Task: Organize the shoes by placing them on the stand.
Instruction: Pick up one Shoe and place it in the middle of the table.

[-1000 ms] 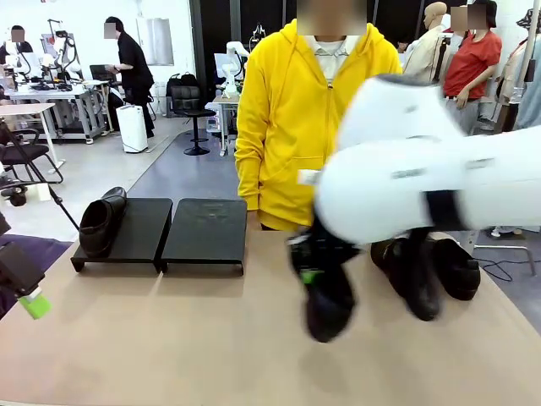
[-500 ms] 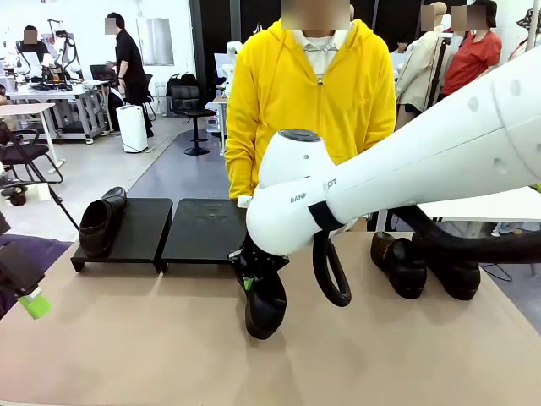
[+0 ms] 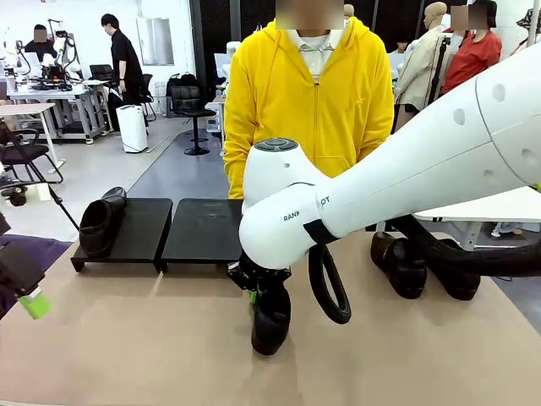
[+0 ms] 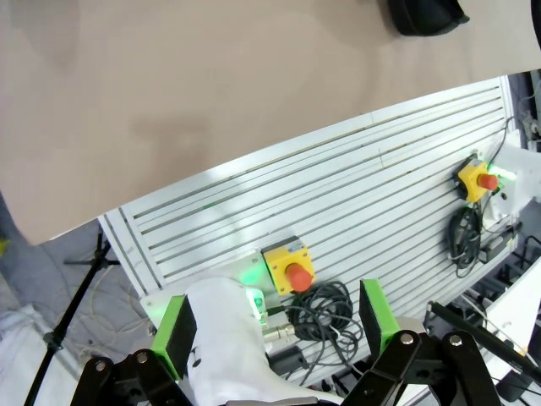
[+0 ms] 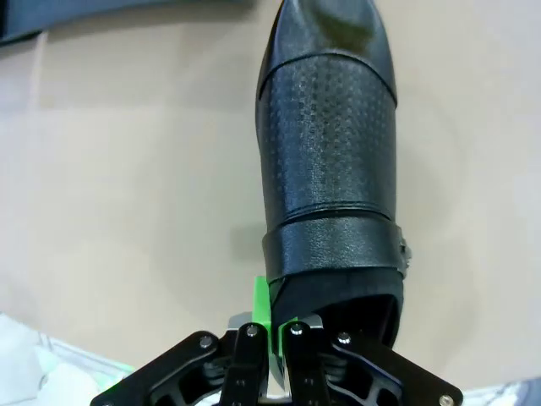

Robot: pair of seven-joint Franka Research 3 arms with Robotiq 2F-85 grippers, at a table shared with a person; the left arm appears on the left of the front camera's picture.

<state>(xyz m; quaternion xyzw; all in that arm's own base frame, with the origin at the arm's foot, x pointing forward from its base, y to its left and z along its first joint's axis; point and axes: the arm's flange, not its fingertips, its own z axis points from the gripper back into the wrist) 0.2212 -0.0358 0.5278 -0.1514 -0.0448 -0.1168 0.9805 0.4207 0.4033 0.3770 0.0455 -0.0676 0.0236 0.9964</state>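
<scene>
Right gripper (image 3: 256, 290) was found pressed together on the back rim of one black shoe (image 3: 271, 320). One green pad (image 5: 261, 306) was tucked against the edge of the opening, so the shoe was pretty much pinched by its heel end. It was held about level, sole down, over the middle of the table (image 3: 127, 347), just in front of the stand (image 3: 207, 230). Whether the toe was touching the tabletop couldn't be told from the front view. Left gripper (image 4: 275, 326) was parked off the table's near left edge, fingers spread wide, nothing between them.

As for the rest, another shoe (image 3: 100, 224) was already set on the left half of the left tray (image 3: 144, 227). Two more shoes (image 3: 406, 266) were left on the table's right side, near the person in the yellow hoodie (image 3: 308, 101) and partly hidden behind the right arm.

So the step in hand looked like the setting-down of the second shoe on the table, with roughly a quarter of the job done. Next move, as judged: the shoe would need to be lowered to the table, in front of the stand. Then it would have to be kept sole-down until it's borne by the tabletop, and only then let go. Fwiw, the trays looked slightly tilted and the leather glossy, so a slide could be expected if it's later released too high there.
</scene>
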